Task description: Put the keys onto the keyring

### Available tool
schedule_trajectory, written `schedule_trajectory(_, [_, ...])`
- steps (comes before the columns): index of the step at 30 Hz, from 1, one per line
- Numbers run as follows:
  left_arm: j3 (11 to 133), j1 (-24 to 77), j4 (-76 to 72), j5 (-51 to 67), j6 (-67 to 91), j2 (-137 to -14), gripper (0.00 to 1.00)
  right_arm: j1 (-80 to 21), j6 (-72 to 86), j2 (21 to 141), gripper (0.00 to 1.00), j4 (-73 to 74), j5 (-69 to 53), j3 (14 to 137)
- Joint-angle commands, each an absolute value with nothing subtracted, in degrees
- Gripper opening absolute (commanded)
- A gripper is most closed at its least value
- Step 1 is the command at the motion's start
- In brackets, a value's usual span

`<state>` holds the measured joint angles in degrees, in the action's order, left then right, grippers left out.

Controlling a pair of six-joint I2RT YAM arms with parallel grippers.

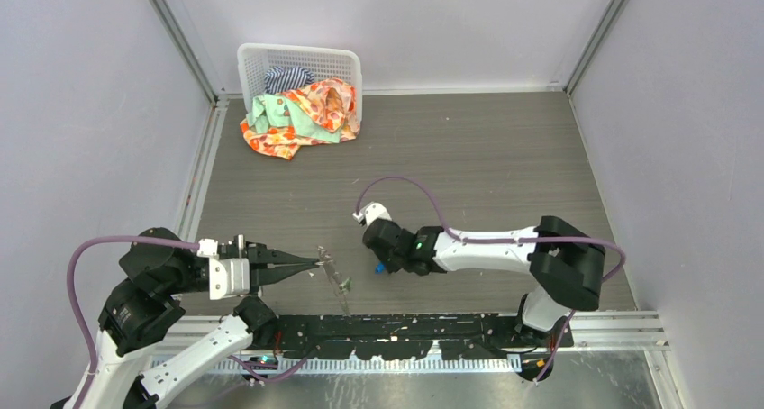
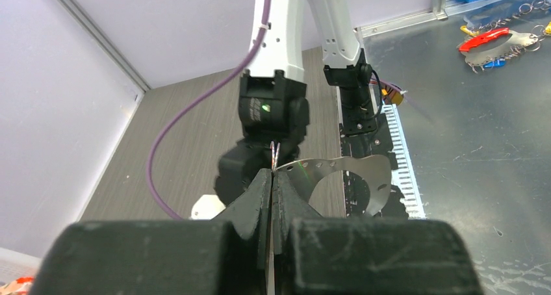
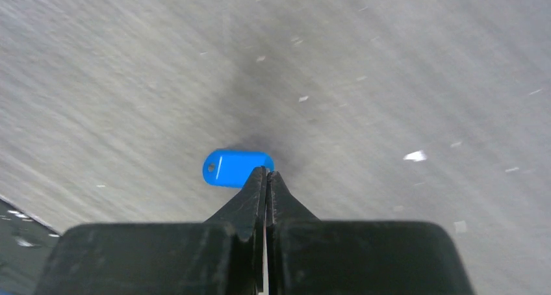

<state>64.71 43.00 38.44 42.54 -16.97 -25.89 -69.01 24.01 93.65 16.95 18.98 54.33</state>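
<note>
The blue key (image 3: 234, 168) sits at or just above the bench (image 1: 486, 148), near the front edge and a little to the right of the keyring; I cannot tell whether it touches the surface. The right jaws are fully closed on the rounded end of its plastic head, so the rest of the head, with its small hole, sticks out sideways to the left of the fingertips (image 3: 256, 191). I judge this a real pinch, since the key shows sharp while the bench behind it is blurred. The hole seems left free on purpose, as the ring must pass through it. The keyring (image 2: 370, 178) is clamped by its thin edge in the left jaws, which are shut tight, and it stands out beyond and beside their tips where the other arm can reach it. A greenish speck (image 1: 347, 285) shows at the ring's lower end, too small to tell whether it is the green key or whether it is threaded. The left arm (image 1: 171, 274) reaches rightward from its base with the wrist about level. The right arm (image 1: 486, 247) stretches leftward, wrist bent down toward the bench. The 2 sets of tips are far apart in height, the left well above the right. A basket (image 1: 297, 62) of clothes sits well apart at the back.
</note>
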Motion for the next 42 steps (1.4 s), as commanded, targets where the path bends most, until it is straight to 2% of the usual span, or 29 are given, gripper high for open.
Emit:
schedule_trajectory(1, [65.41, 43.07, 34.56, 43.06, -16.76, -26.15, 0.0, -62.08, 4.79, 89.28, 0.01, 20.06, 13.16, 54.83])
schedule_trajectory(6, [65.23, 43.07, 34.29, 43.11, -16.87, -26.28, 0.0, -57.47, -7.71, 90.94, 0.01, 21.24, 6.83, 55.78])
schedule_trajectory(16, [64.61, 43.07, 33.84, 43.42, -16.52, -26.04, 0.0, -53.11, -13.18, 98.22, 0.01, 18.35, 0.79, 60.29])
schedule_trajectory(22, [64.43, 43.07, 33.65, 43.46, -16.4, -25.8, 0.0, -51.78, -11.95, 100.36, 0.17, 17.6, -1.9, 62.2])
schedule_trajectory(26, [64.21, 43.07, 33.14, 43.59, -16.25, -25.75, 0.0, -51.66, -11.39, 100.01, 0.23, 17.42, -1.63, 62.58])
schedule_trajectory(31, [64.01, 43.07, 33.02, 43.84, -16.22, -25.73, 0.0, -51.44, -10.35, 97.46, 0.37, 17.2, -0.44, 62.58])
schedule_trajectory(33, [64.11, 43.07, 33.04, 43.86, -16.26, -25.86, 0.0, -51.32, -9.51, 95.13, 0.48, 16.86, -0.18, 62.5])
schedule_trajectory(34, [64.22, 43.07, 33.03, 43.92, -16.22, -25.84, 0.0, -51.23, -9.23, 92.78, 0.68, 16.86, -0.18, 62.49])
schedule_trajectory(35, [64.3, 43.07, 33.2, 43.98, -16.18, -25.92, 0.0, -51.12, -8.97, 90.77, 0.96, 16.92, 0.79, 62.56])
schedule_trajectory(36, [64.44, 43.07, 33.26, 43.97, -16.23, -26.0, 0.0, -51.01, -8.55, 87.98, 0.99, 16.96, 2.08, 62.53])
schedule_trajectory(38, [64.79, 43.07, 33.5, 44.07, -16.14, -26.18, 0.0, -49.68, -5.15, 81.76, 1.0, 14.11, 3.09, 60.9])
schedule_trajectory(39, [64.91, 43.07, 33.5, 44.1, -16.04, -26.35, 0.0, -48.24, 0.59, 78.59, 1.0, 9.48, 2.89, 58.05])
schedule_trajectory(40, [65.07, 43.07, 33.49, 44.07, -15.94, -26.43, 0.0, -47.22, 8.38, 75.82, 1.0, 3.81, 7.89, 54.93])
schedule_trajectory(42, [65.23, 43.07, 33.34, 44.11, -15.42, -26.67, 0.0, -47.11, 14.45, 73.01, 1.0, 2.31, 7.93, 51.62])
